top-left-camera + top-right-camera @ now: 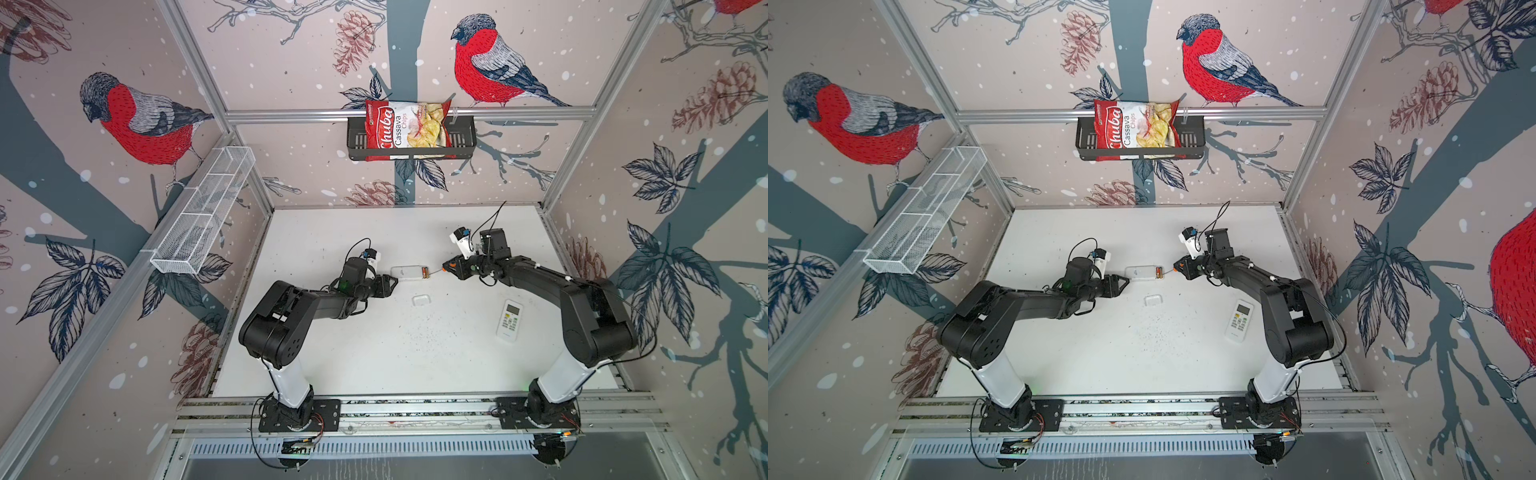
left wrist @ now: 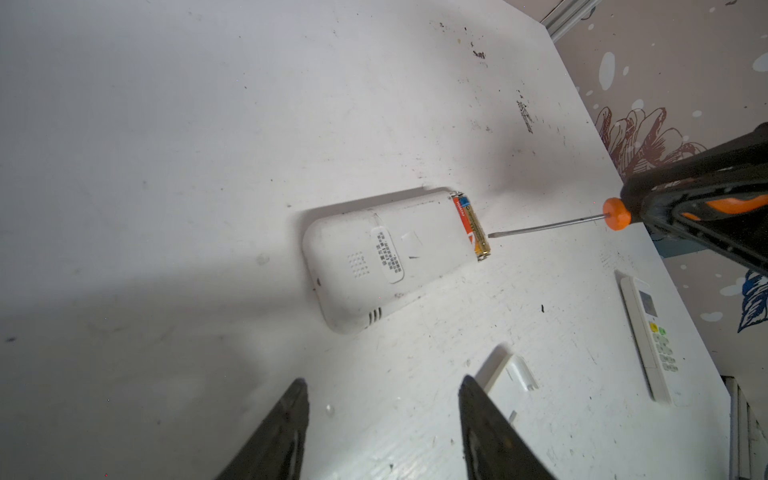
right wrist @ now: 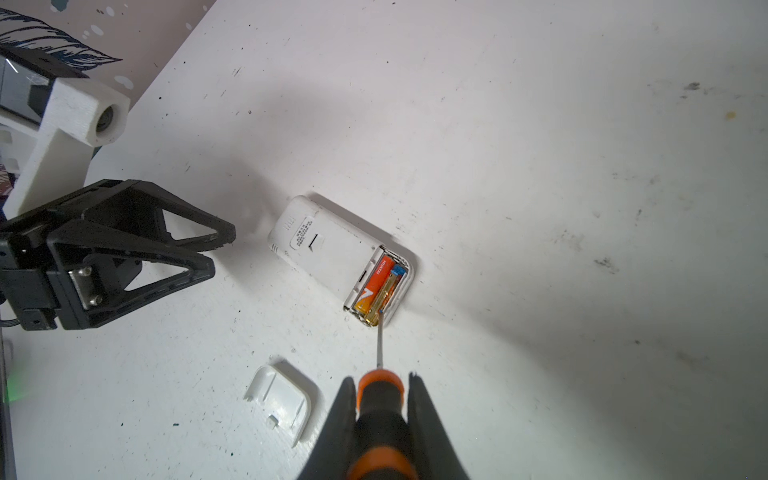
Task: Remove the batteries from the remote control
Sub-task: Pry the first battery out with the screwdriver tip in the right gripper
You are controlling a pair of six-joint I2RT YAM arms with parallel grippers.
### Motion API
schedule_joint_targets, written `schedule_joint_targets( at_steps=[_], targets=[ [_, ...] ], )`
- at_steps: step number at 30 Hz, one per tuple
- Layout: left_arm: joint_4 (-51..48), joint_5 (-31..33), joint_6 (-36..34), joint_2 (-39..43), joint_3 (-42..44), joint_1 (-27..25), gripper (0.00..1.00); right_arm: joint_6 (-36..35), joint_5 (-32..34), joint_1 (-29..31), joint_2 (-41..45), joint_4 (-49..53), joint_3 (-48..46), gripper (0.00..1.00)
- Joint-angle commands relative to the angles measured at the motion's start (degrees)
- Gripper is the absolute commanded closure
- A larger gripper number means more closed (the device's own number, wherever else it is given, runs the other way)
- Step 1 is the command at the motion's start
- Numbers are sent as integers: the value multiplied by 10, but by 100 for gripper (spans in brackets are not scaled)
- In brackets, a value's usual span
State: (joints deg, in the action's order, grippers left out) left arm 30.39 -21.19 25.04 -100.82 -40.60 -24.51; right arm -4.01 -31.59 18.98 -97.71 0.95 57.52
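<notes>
Broadly, the white surface (image 1: 374, 357) carries everything, with both arms rising from its near edge and bending inward toward its middle. The left arm (image 1: 291, 307) folds at the elbow and stretches low and nearly level to the right. The right arm (image 1: 582, 299) arches over from the right edge, its forearm sloping down to the left, so the two hands face each other across a remote.

The left hand (image 2: 382, 386) hovers just off the remote's closed end, its jaws moderately apart and holding nothing. The right hand (image 3: 382, 382) is clamped tight on a screwdriver (image 3: 379, 345), gripping the orange-and-black handle with the thin shaft pointing away from the hand toward the remote.

A second remote (image 1: 510, 320) lies buttons up nearer the right edge, well apart from both hands. The remote (image 3: 328, 249) lies face down about mid-surface, a little toward the far edge, with the battery bay at its right end uncovered. The cover (image 3: 282, 403) lies loose, inner side up, just beside it toward the near edge.

The batteries (image 3: 380, 286) sit side by side in the bay, two showing: one orange, one gold with a blue end. The screwdriver tip meets the end of the gold one at the bay's corner.
</notes>
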Motion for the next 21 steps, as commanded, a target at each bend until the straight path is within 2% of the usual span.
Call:
schedule_joint_targets(
  at_steps=[1,16,21],
  targets=[
    [-4,-4,-5,-6,-7,1,42,-13,0,5,-8,2,7,100],
    [-74,24,-26,-24,-74,11,42,-25,-39,23,-17,20,11,100],
    [-81,30,-25,-22,-85,13,42,-11,-41,17,13,1,-1,100]
  ],
)
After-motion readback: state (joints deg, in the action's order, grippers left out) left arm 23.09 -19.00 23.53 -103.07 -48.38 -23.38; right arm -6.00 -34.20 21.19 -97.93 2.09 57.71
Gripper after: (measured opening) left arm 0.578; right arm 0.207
